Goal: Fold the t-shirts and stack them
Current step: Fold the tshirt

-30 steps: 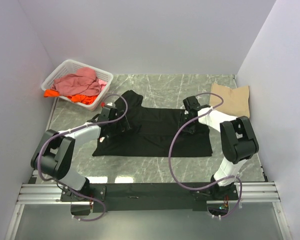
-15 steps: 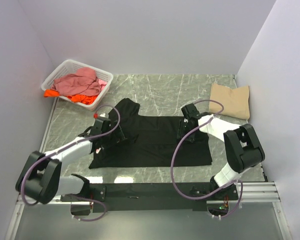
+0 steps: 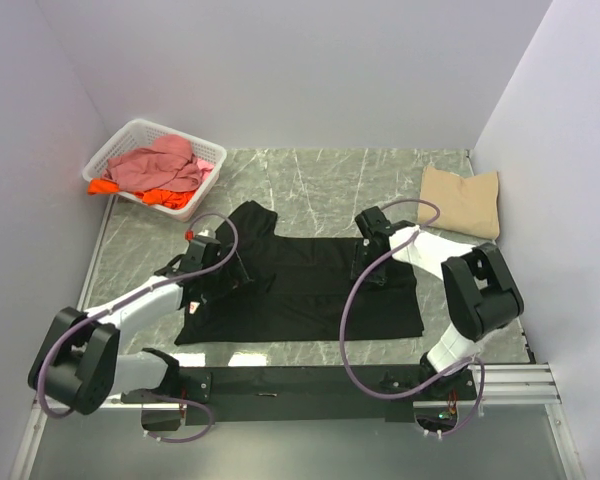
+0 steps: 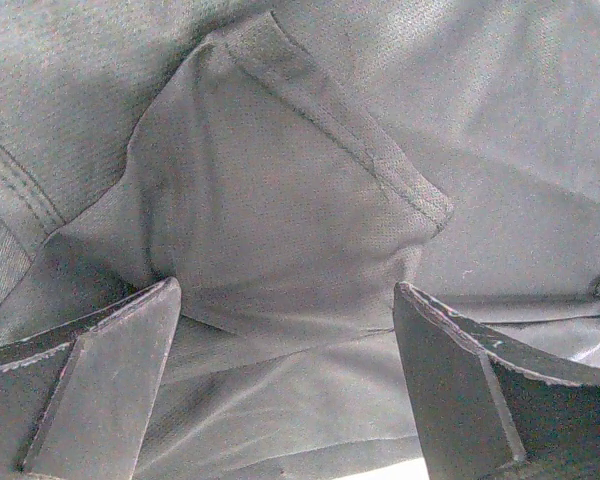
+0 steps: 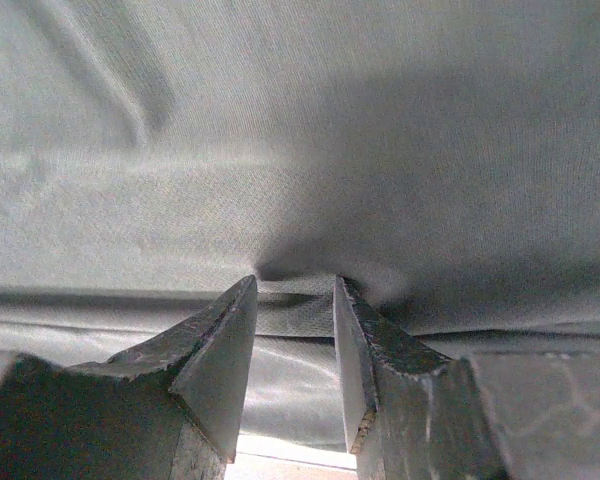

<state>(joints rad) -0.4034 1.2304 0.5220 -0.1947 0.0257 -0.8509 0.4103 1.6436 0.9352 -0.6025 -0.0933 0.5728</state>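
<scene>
A black t-shirt [image 3: 300, 290] lies spread flat across the middle of the table. My left gripper [image 3: 230, 272] rests low over its left part, by the sleeve. In the left wrist view that gripper [image 4: 285, 300] is wide open, with only black cloth [image 4: 280, 190] lying under it. My right gripper [image 3: 372, 255] is on the shirt's right part. In the right wrist view its jaws [image 5: 295, 285] stand narrow, pressing on the black cloth [image 5: 300, 120]. A folded tan t-shirt [image 3: 462, 200] lies at the far right.
A white lattice basket [image 3: 130, 135] stands at the far left with a pink shirt [image 3: 160, 165] and an orange one [image 3: 175, 200] in it. Walls close off the left, back and right. The arms' base rail [image 3: 300, 385] runs along the near edge.
Both arms have drawn back toward the near edge and the black shirt has slid nearer with them. The left arm has swung out lower and to the left.
</scene>
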